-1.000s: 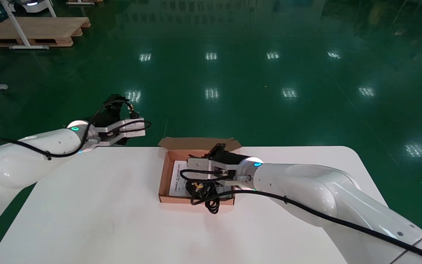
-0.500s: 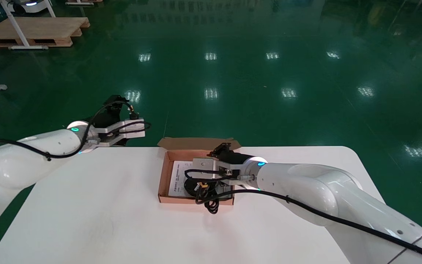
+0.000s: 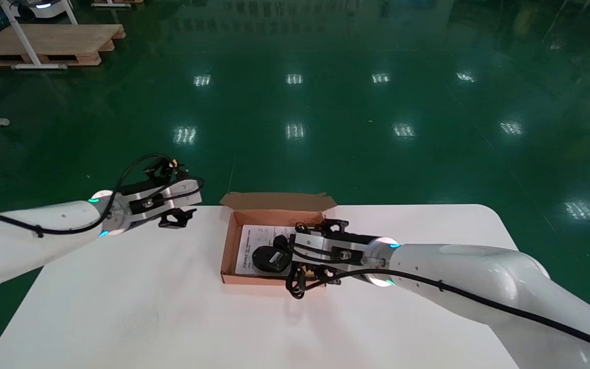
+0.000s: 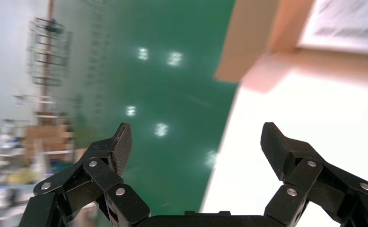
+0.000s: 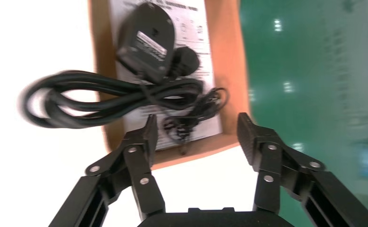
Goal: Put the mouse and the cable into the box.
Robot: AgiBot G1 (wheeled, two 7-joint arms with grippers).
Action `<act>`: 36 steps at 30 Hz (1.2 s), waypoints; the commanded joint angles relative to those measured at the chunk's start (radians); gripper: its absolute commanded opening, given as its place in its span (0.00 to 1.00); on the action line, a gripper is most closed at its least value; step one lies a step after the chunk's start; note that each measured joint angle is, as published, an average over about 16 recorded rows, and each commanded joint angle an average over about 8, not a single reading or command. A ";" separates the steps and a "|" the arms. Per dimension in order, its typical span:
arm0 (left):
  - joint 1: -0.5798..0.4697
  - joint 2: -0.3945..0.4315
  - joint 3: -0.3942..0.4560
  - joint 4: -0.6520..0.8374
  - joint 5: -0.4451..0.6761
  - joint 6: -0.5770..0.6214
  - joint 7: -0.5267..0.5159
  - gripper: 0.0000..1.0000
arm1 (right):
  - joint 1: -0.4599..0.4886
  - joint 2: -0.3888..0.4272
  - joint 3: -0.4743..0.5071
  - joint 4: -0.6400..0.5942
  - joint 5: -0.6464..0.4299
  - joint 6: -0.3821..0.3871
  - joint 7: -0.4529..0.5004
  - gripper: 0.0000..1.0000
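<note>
Stands half open at the right gripper point(image 5: 196, 118), jaws spread partway and nothing between them. Hangs over the near right corner of the box point(image 3: 227, 246), well above the desk point(image 3: 162, 307). Reaches in from the desk's right side on the right arm point(image 3: 454, 266).

Shows, straight ahead of those jaws, the cable point(image 5: 101, 97): a black looped bundle, its thin end tangled inside the box, its thicker loops spilling out over the box's near wall above the desk. Shows the mouse point(image 3: 268, 258) fully inside, black, lying on a printed leaflet point(image 3: 256, 237) that covers the box floor, just beside the cable and apart from the gripper's tips.

Places the box at the middle of the desk's far edge, with its lid flap point(image 3: 274, 200) open and sticking out past that edge.

Hangs wide open at the left gripper point(image 4: 196, 127), empty, near the desk's far left corner and well apart from the box. Leaves mostly glossy green floor point(image 3: 295, 102) beyond the desk's far edge.
</note>
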 commanded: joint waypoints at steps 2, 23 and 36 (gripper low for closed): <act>0.027 -0.031 -0.034 -0.043 -0.055 0.061 -0.023 1.00 | -0.022 0.038 0.034 0.024 0.072 -0.047 -0.002 1.00; 0.218 -0.245 -0.274 -0.347 -0.440 0.490 -0.184 1.00 | -0.173 0.301 0.275 0.190 0.572 -0.374 -0.017 1.00; 0.336 -0.377 -0.423 -0.535 -0.679 0.755 -0.284 1.00 | -0.267 0.464 0.423 0.294 0.882 -0.576 -0.027 1.00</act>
